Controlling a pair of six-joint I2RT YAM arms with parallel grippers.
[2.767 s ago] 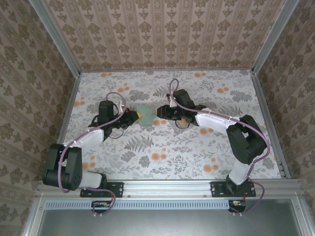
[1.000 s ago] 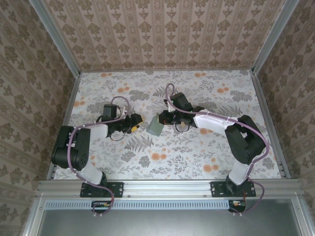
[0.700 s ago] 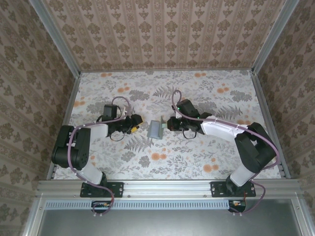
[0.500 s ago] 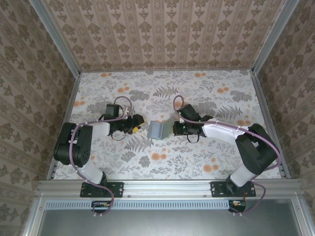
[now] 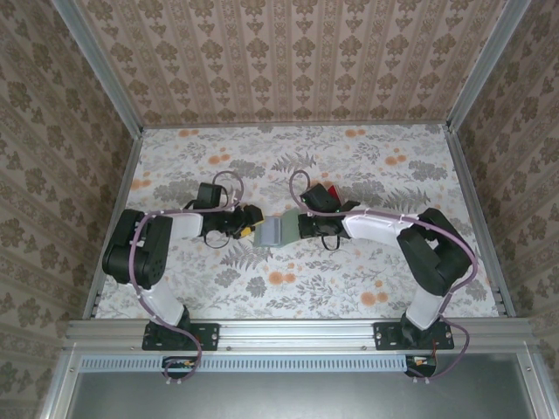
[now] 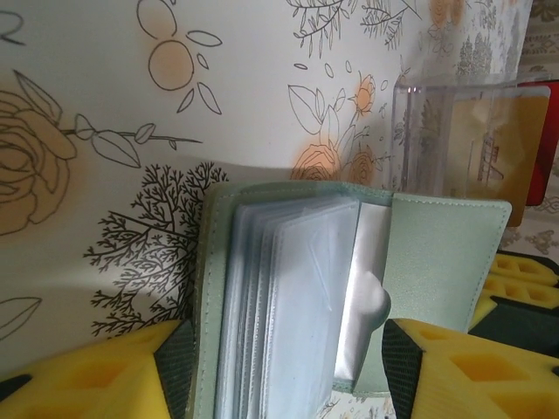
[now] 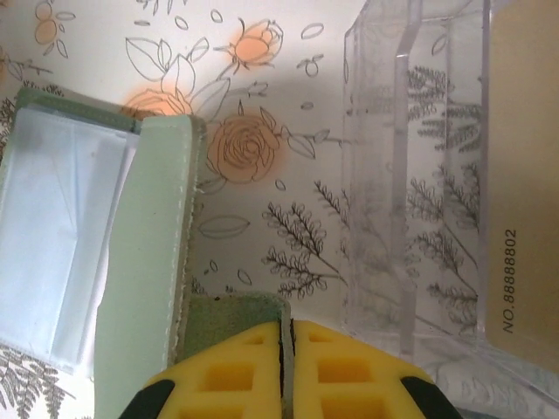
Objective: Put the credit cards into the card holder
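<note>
The only writing I can read is "NO.88888802", printed sideways along the edge of the orange-yellow card (image 7: 524, 175). That card stands in the clear tray (image 7: 397, 175) at 3 o'clock of my right wrist view. My left wrist view shows a faint line drawing on that same card, too dim to make out. The red card (image 6: 548, 131) is just past it at 3 o'clock, though I cannot tell whether it is inside the tray.

My right gripper (image 7: 286, 367) is closed tight. Its yellow fingers (image 7: 227, 384) pinch a strip of the green cover of the card holder (image 7: 144, 236) at 6 o'clock of that view.

The holder lies open near the middle of the floral table (image 5: 393, 262), with its clear sleeves fanned up.

My left gripper (image 6: 279, 358) has its jaws well apart, one yellow finger at 7 o'clock and the other at 5 o'clock of the left wrist view. The open holder sits between them, and both fingers are right against its covers. I cannot tell whether they press on it.

From above, my left gripper is at 9 o'clock of the holder and my right at 3 o'clock. The tray and cards are at 1 o'clock of it, just beyond my right wrist
</note>
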